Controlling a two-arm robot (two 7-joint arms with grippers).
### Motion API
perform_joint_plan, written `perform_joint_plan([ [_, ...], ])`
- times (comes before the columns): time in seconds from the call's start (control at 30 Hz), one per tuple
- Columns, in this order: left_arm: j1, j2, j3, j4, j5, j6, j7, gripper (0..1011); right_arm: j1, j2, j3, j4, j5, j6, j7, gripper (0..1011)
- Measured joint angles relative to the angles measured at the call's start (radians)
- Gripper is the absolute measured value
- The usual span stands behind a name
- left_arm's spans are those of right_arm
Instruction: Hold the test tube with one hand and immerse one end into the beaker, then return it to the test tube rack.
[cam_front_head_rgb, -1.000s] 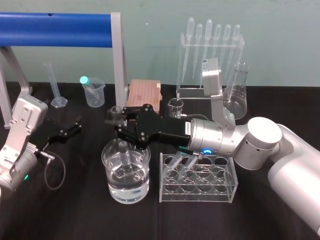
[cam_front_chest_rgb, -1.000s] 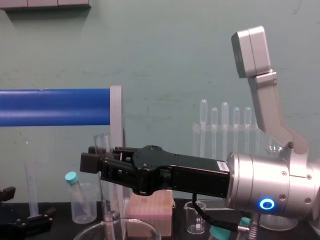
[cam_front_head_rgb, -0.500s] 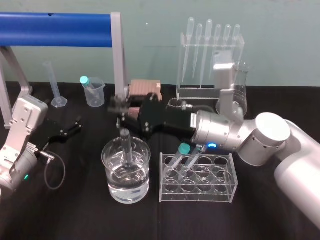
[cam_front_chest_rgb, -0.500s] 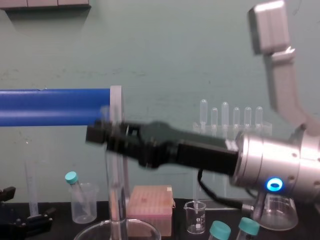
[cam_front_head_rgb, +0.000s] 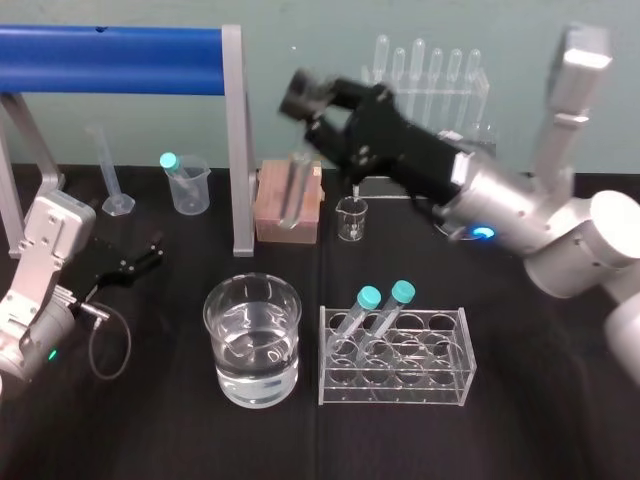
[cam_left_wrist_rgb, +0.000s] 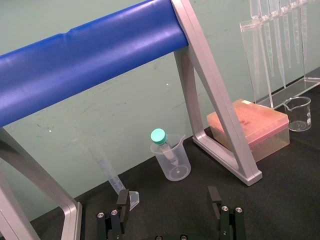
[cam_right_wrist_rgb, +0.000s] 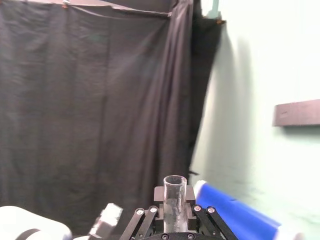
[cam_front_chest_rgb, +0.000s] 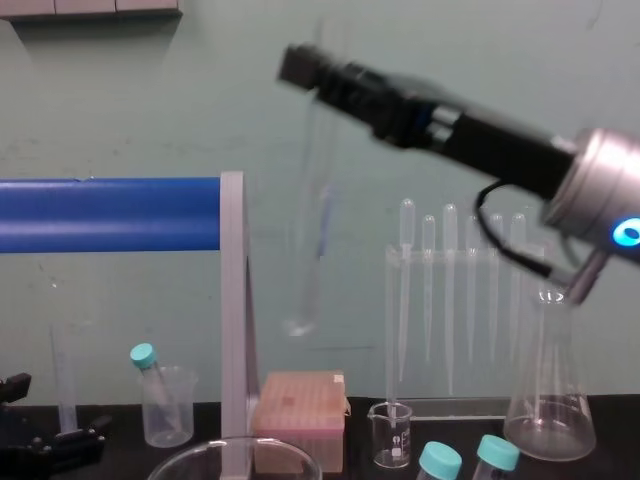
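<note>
Nearest, the water-filled beaker (cam_front_head_rgb: 252, 340) and the test tube rack (cam_front_head_rgb: 450, 385) stand side by side on the desk (cam_front_head_rgb: 520, 430). The left gripper (cam_front_head_rgb: 135, 262) lies parked at the left, fingers apart. Farther back, the right gripper (cam_front_head_rgb: 308, 100) hangs high, fingers clamped on the test tube (cam_front_head_rgb: 293, 195), which is slightly tilted. Lowered askew, its round end could strike the rack's top or the teal-capped tubes (cam_front_head_rgb: 380, 310).

No legible text, brand, number or sign anywhere, graduated cylinder (cam_left_wrist_rgb: 111, 172) markings too faint to read
</note>
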Motion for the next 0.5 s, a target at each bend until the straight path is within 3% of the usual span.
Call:
perform_joint_plan([
  [0.3, 0.0, 0.0, 0.0, 0.0, 0.0, 0.0, 0.0, 1000, -0.096, 0.093, 0.09, -0.13, -0.024, 0.008, -0.12, 242],
  [0.5, 0.0, 0.0, 0.0, 0.0, 0.0, 0.0, 0.0, 1000, -0.224, 0.168, 0.172, -0.248, -0.023, 0.039, -0.213, 242],
])
